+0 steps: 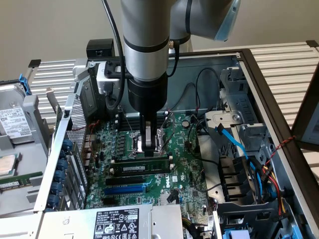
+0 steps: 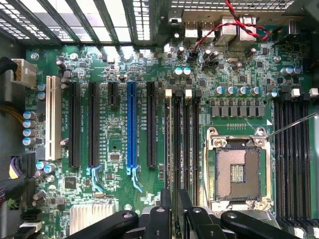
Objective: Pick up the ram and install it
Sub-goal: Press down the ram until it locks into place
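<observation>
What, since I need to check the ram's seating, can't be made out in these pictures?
- Exterior view: whether the gripper touches the ram; the gripper's own body hides the contact.
- Exterior view: the print on the ram's white label; too small.
- Exterior view: whether the ram's end latches are closed; too small.
- Wrist view: one end of the memory slots; the gripper covers it.
</observation>
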Motion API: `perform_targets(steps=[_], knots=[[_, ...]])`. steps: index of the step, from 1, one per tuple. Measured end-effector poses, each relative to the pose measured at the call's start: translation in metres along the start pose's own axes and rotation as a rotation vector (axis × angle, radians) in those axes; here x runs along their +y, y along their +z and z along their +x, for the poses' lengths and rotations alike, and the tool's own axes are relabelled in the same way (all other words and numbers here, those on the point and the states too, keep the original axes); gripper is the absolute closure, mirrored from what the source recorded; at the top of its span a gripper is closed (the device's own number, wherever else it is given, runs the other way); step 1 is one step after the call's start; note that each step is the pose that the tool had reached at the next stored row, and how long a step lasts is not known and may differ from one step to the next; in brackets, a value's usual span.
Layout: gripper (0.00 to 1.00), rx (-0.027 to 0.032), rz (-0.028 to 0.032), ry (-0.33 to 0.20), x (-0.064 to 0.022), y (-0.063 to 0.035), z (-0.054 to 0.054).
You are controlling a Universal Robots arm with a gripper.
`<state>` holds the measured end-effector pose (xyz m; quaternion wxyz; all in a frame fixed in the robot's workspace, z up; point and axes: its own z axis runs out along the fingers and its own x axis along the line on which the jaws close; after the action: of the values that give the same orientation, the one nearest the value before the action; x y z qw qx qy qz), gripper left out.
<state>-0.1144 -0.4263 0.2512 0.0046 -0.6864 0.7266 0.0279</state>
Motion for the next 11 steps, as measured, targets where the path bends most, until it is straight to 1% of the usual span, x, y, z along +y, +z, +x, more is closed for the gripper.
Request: perform_targets(steps=[1,2,3,5,7,8,11], knots=[[0.82,-0.0008,-0.0001,0.000,0.0000,0.0000,0.000],[0.88,-0.0018,-0.0001,0.000,0.0000,0.0000,0.000],[0.90,-0.0022,-0.0001,0.000,0.0000,0.0000,0.000],[0.90,-0.0021,-0.0002,0.000,-0.0026,-0.0001,0.001],[0.90,-0.0024,-0.0002,0.000,-0.0083,0.0012,0.002],[0.90,-0.0021,-0.0002,0.000,-0.0110,0.0022,0.002],[0.90,-0.0020,-0.0003,0.000,-0.0149,0.0072,0.002]])
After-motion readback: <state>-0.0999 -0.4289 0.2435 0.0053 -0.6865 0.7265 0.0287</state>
